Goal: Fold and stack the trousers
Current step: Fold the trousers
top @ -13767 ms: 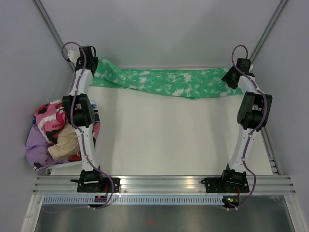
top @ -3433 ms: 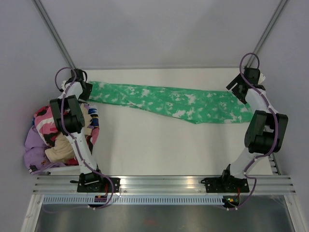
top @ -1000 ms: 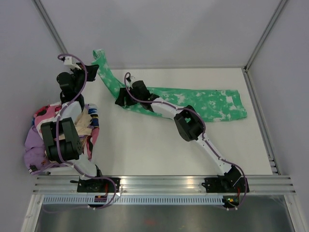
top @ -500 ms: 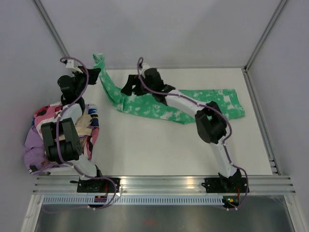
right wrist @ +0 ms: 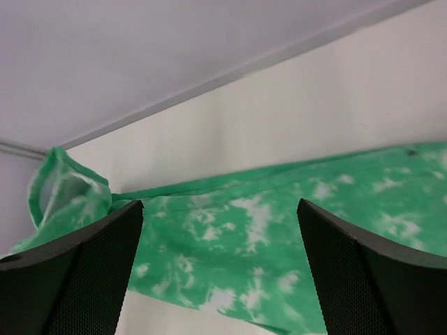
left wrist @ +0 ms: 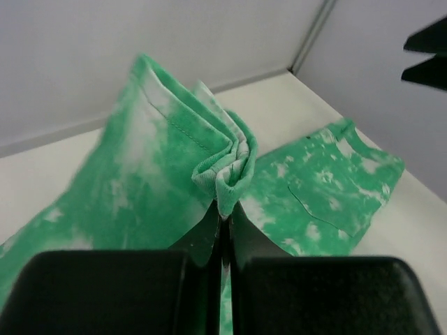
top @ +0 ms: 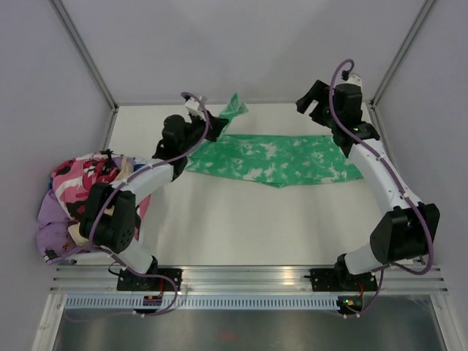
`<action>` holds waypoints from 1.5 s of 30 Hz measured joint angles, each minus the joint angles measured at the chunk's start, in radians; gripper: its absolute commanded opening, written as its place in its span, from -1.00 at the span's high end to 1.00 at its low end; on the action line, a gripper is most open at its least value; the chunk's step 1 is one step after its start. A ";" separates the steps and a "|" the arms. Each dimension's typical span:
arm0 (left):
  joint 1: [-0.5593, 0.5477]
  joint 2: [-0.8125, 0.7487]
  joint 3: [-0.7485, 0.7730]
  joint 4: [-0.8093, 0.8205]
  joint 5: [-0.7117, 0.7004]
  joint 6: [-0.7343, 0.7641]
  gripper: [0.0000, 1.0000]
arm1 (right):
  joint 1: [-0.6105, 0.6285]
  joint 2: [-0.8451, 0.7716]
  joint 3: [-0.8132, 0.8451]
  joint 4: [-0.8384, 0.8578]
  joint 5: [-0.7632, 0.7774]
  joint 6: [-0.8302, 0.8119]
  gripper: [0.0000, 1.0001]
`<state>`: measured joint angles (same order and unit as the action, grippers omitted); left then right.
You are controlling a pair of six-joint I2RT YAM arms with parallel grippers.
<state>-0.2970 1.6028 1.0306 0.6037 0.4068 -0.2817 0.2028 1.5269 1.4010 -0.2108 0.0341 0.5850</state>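
White table (top: 219, 219), fold finally underway: left tool (left wrist: 223, 227), clamped on the trousers (top: 278, 157), had swung the leg end toward the middle. Right tool (top: 308, 102) had backed off, jaws apart.

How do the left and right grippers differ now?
The left gripper is shut on a bunched end of the trousers; the right gripper is open and holds nothing. The left gripper holds cloth raised; the right gripper hangs clear of it. Both are black.
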 measured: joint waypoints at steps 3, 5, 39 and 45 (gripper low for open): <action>-0.138 0.039 0.000 -0.005 -0.117 0.049 0.95 | -0.095 -0.068 -0.045 -0.080 0.010 -0.002 -0.96; -0.201 0.082 0.011 -0.008 -0.191 0.071 0.95 | -0.156 -0.114 -0.090 -0.126 0.016 -0.005 -0.96; -0.468 0.105 0.151 -0.422 -0.406 -0.041 -0.99 | -0.137 0.050 -0.193 -0.063 -0.385 -0.001 -0.93; -0.341 0.010 0.200 -0.413 -0.406 -0.146 -0.87 | -0.008 0.196 -0.169 0.056 -0.361 0.085 -0.86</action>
<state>-0.6376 1.6123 1.2304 0.1909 0.0010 -0.4278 0.1951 1.7229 1.2320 -0.1547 -0.3271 0.6697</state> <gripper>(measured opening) 0.959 0.936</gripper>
